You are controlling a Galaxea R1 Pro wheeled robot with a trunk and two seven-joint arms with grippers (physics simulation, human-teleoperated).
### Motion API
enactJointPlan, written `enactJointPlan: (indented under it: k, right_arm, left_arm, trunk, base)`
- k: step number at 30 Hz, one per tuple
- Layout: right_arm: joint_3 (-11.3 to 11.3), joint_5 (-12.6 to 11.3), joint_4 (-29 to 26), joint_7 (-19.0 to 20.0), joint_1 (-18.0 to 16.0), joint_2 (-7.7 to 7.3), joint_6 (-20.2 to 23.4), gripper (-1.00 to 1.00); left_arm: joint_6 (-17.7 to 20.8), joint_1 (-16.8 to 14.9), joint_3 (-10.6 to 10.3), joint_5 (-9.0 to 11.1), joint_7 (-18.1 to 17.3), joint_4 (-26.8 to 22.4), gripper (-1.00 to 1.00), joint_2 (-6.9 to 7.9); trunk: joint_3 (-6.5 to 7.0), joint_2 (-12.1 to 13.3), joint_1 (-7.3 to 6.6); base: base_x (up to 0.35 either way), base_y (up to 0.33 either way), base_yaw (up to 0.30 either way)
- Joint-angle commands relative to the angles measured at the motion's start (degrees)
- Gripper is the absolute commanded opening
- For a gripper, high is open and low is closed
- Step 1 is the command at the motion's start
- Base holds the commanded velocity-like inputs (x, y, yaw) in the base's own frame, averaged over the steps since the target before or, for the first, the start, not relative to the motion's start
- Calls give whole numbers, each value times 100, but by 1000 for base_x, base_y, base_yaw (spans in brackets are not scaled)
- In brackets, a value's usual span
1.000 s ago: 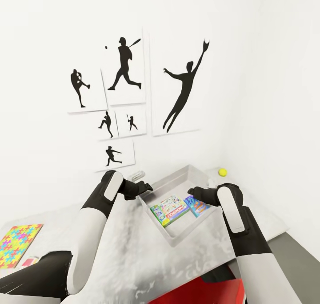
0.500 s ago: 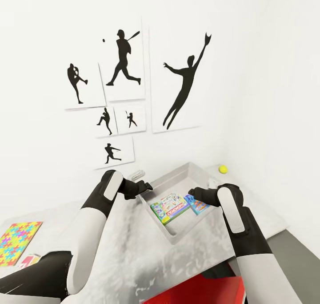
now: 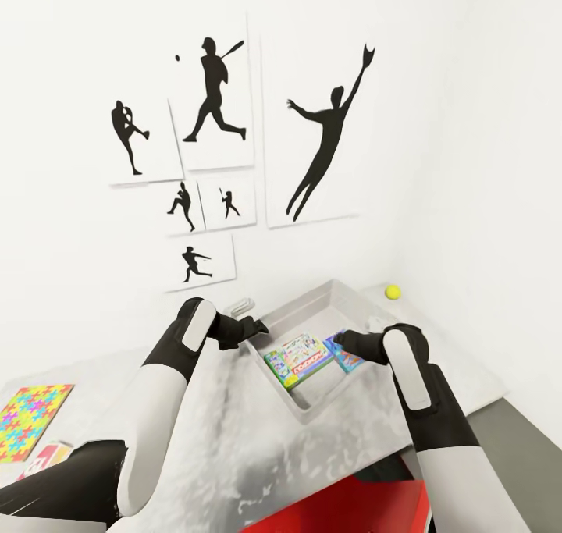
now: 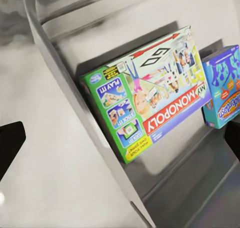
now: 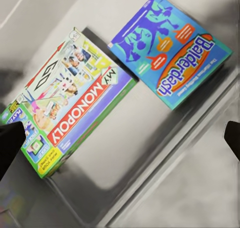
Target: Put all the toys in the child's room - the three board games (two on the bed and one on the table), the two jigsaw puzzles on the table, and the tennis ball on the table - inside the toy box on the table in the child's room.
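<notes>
So both arms are parked over the table [image 3: 234,431] right now, one on each side of the toy box [image 3: 312,408]. The left end effector [image 3: 254,328] sits just beside the box's near-left wall and the right end effector [image 3: 343,339] hangs over the box's right part; both have their fingers spread wide with nothing between them, you can see the dark fingertips way out at the edges of each wrist view. Inside the toy box there are two board games lying flat side by side: the green-edged Monopoly box [image 3: 297,359] and the blue Balderdash box [image 3: 343,353], close together but with a strip of grey floor between them. The tennis ball [image 3: 393,291] is out on the table behind the box, near the wall corner. Way over at the left end of the table there's a jigsaw puzzle [image 3: 31,420] lying flat, and just in front of it a small reddish box [image 3: 47,456] partly cut off by the left arm, can't tell what it is. Baseball silhouette posters [image 3: 226,151] hang on the white wall.
</notes>
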Motion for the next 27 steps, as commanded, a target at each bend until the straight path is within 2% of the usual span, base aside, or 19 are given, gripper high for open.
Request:
enactJointPlan:
  k: [1, 8, 27]
  right_arm:
    - [-19, -56, -3, -66, -3, 0, 13, 100]
    - [-137, -59, 5, -79, 4, 1, 13, 100]
    - [-190, -65, 299, -91, -3, 6, 13, 100]
  left_arm:
    - [22, -5, 24, 61, 59, -5, 100, -7]
    - [22, -5, 24, 61, 59, -5, 100, -7]
    - [29, -5, 24, 61, 59, -5, 100, -7]
  trunk:
    - [-21, -11, 2]
    - [-87, -11, 2]
    - [-267, -11, 2]
  base:
    - [0, 0, 0]
    - [0, 0, 0]
    - [0, 0, 0]
